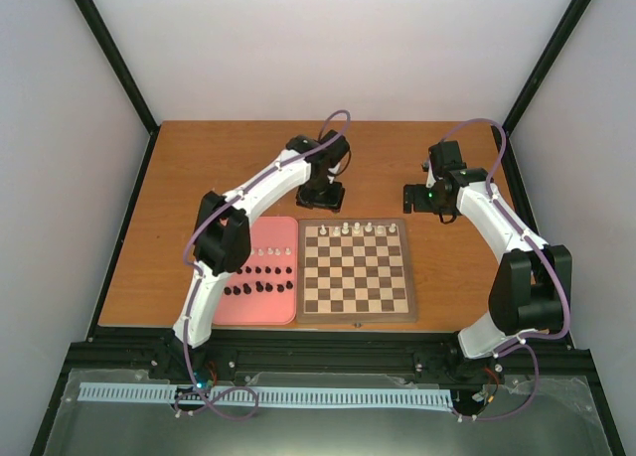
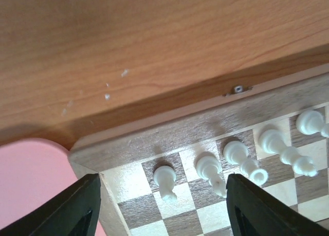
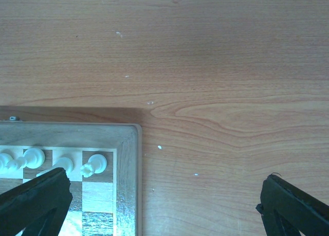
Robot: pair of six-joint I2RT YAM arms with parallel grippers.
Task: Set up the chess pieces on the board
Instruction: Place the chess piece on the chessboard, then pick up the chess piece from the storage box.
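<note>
The chessboard (image 1: 356,309) lies at the table's front middle, with several white pieces (image 1: 345,228) standing on its far row. Black pieces (image 1: 260,287) and white pieces (image 1: 270,250) lie on a pink tray (image 1: 256,312) left of it. My left gripper (image 1: 323,196) hovers open and empty just beyond the board's far left corner; its view shows white pieces (image 2: 165,180) on the board (image 2: 154,143) between its fingers (image 2: 77,207). My right gripper (image 1: 417,200) is open and empty over bare table beyond the far right corner; its view shows the corner piece (image 3: 93,164).
The pink tray (image 2: 25,179) touches the board's left side. Bare wooden table (image 3: 216,92) lies behind and right of the board. Enclosure walls and black frame posts (image 1: 114,69) stand around the table.
</note>
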